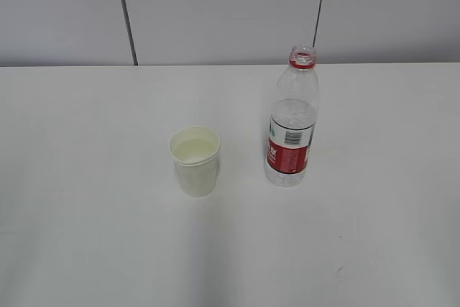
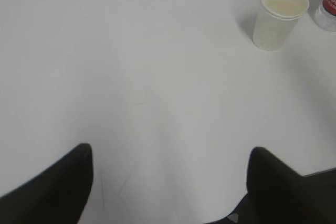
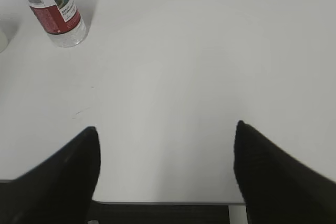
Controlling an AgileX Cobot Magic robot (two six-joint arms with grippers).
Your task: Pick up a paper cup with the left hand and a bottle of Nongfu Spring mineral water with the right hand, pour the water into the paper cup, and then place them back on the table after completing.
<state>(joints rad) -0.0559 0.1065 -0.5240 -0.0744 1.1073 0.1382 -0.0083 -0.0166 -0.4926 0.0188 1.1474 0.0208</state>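
Paper cup (image 1: 195, 162) and water bottle (image 1: 292, 118) stand upright side by side on the white table (image 1: 86, 235), near each other but not touching, with the cup on the left and the bottle on the right in the exterior view. The cup is off-white and holds pale, clear water (image 1: 195, 150) filling much of it. The bottle is clear plastic with a red and white label around its lower half and a red ring at its neck; its mouth is uncapped, and water shows only in its lower part. Behind the table rises a plain pale wall (image 1: 223, 12) with two thin dark vertical seams. No arm appears in the exterior view. In the left wrist view, the left hand (image 2: 168, 182) shows as two black fingers (image 2: 58, 187) spread wide at the bottom of the picture, holding nothing, with bare table between them; the cup sits well away at the upper right, and a sliver of the bottle shows at the right edge. In the right wrist view, the right hand (image 3: 165, 171) likewise has its two black fingers (image 3: 278, 177) spread wide and empty above the near edge of the table, with the bottle standing well away at the upper left.
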